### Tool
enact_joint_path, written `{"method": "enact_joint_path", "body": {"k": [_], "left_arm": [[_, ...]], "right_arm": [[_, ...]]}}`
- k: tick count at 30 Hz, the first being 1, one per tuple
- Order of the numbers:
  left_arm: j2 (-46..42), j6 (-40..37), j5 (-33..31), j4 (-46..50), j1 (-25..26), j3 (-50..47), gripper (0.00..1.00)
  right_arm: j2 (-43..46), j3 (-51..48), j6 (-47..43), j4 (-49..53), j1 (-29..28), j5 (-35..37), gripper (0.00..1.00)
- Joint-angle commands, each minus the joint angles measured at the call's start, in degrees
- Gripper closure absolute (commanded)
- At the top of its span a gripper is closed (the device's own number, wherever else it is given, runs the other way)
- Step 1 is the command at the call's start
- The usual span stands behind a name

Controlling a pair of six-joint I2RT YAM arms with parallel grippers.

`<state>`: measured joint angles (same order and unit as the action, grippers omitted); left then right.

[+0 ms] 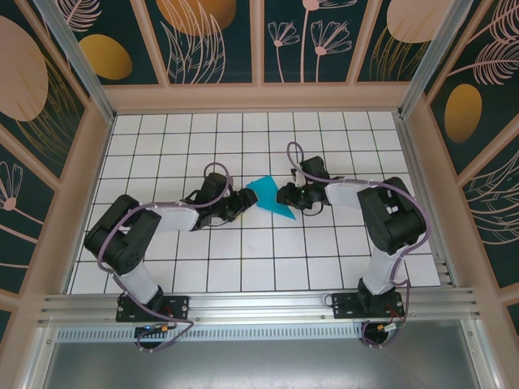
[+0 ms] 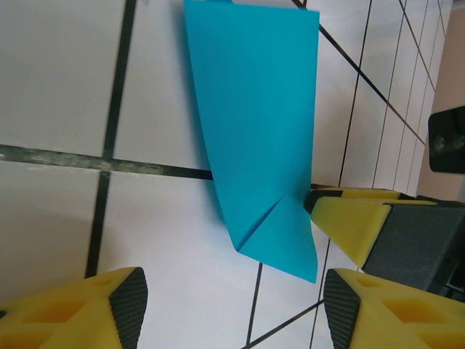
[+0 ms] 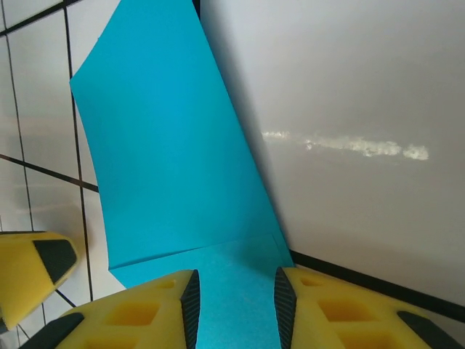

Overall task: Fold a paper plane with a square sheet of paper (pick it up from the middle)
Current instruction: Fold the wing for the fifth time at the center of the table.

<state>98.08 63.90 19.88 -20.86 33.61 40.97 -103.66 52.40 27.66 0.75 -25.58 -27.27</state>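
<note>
Square sheet of paper (image 1: pixel 272 198): teal-blue, one item, part-folded into a long tapered shape with a small corner flap turned over at the narrower end. Location: lying on the white gridded surface (image 1: pixel 243 259), about midway across, between the two arms' jaws.

Right gripper (image 3: pixel 236 294): jaws apart, one yellow finger on either side of the flapped end, with the sheet lying in the gap between the pads and not pinched. Judged purpose: straddling that end to pin or take it while the other arm works (whether the pads touch the paper cannot be told).

Left gripper (image 2: pixel 232 294): jaws spread wide with nothing between them, set just short of the flapped corner. Judged purpose: lined up to take that end for the next crease.

Edges: the long edges are straight and free. In the left wrist view the flapped corner sits just beside a finger of the right gripper, so both sets of jaws crowd the same end and a clash there is the likely hazard. One long edge throws a narrow shadow and looks slightly raised, which should let a finger get under it.

Open room: there are bare tiles on every side of the sheet. The enclosure walls (image 1: pixel 93 162) stand well apart from it, leaving space to drag or turn the paper toward either arm.
</note>
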Motion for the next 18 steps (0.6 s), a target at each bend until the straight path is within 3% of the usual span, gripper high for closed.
{"method": "enact_joint_path", "body": {"k": [1, 18], "left_arm": [[1.92, 2.49, 2.75, -3.74, 0.79, 2.31, 0.33], [7.24, 7.56, 3.91, -7.17, 1.99, 5.24, 0.43]], "right_arm": [[-0.69, -2.40, 1.90, -2.64, 0.77, -2.15, 0.64], [-0.57, -6.00, 2.93, -5.55, 3.23, -6.20, 0.65]]}}
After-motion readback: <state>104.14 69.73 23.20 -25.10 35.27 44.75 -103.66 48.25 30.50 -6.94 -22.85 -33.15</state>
